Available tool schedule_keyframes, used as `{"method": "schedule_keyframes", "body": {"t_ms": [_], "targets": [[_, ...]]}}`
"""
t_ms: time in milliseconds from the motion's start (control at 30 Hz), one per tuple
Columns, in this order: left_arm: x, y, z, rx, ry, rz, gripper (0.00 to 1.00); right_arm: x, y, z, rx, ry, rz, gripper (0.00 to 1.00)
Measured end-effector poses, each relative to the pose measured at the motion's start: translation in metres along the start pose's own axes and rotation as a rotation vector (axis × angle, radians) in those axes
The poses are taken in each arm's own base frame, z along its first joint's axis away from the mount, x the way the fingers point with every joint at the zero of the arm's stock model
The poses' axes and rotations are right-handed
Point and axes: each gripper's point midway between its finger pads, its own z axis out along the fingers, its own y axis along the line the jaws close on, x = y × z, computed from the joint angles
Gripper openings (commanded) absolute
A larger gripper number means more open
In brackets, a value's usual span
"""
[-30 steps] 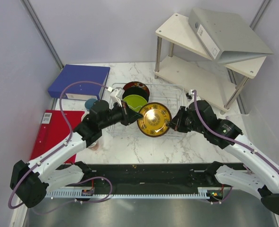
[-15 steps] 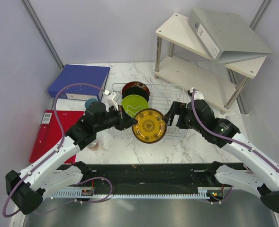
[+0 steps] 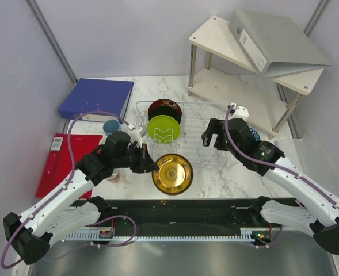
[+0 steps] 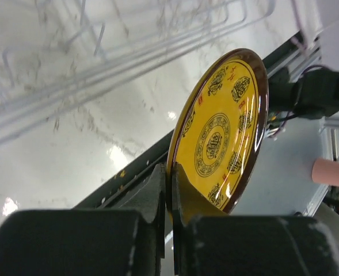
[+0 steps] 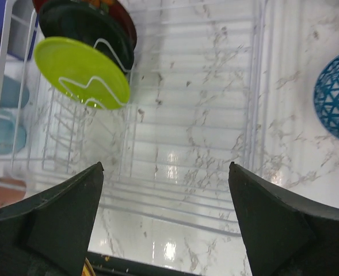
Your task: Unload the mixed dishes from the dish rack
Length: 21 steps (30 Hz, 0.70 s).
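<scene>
My left gripper (image 3: 148, 164) is shut on the rim of the yellow-brown patterned plate (image 3: 172, 173), held tilted above the marble in front of the dish rack (image 3: 198, 103). The left wrist view shows both jaws (image 4: 170, 172) pinching the plate (image 4: 221, 138) edge. A lime green plate (image 3: 164, 128), a black plate and a dark red-black floral plate (image 3: 164, 106) stand in the rack's left end. My right gripper (image 3: 210, 133) hangs open and empty over the rack's right half (image 5: 166, 167). A blue patterned dish (image 5: 337, 98) lies right of the rack (image 5: 255, 86). A light-blue mug (image 3: 110, 126) stands left of it.
A blue binder (image 3: 97, 98) and a red folder (image 3: 60, 164) lie at the left. The white two-tier shelf (image 3: 244, 63) with a grey binder (image 3: 275, 40) stands at the back right. A black rail (image 3: 181, 210) runs along the near edge.
The right gripper opened, let go of the yellow-brown plate and drew back to the right. The left gripper carried the plate toward the near edge.
</scene>
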Motion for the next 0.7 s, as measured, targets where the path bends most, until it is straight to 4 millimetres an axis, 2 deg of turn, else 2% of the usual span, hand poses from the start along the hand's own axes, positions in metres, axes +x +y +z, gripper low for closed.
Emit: {"method": "schedule_keyframes", "body": {"t_ms": [100,300,433,567,700], "targets": [[0.030,0.016,0.003,-0.033,0.092,-0.032,0.02,-0.017,-0.010,-0.004,0.038,-0.095,0.024,0.97],[0.054,0.033,0.007,-0.071,0.145,-0.073,0.02,-0.045,-0.012,-0.016,0.038,-0.227,0.068,0.96],[0.068,0.045,0.016,-0.104,0.185,-0.118,0.02,-0.041,-0.010,-0.004,0.044,-0.217,0.056,0.96],[0.085,0.064,0.028,-0.170,0.244,-0.176,0.02,-0.024,-0.015,0.009,0.058,-0.178,0.032,0.95],[0.089,0.078,0.040,-0.230,0.260,-0.213,0.02,-0.018,-0.016,0.015,0.058,-0.170,0.024,0.95]]}}
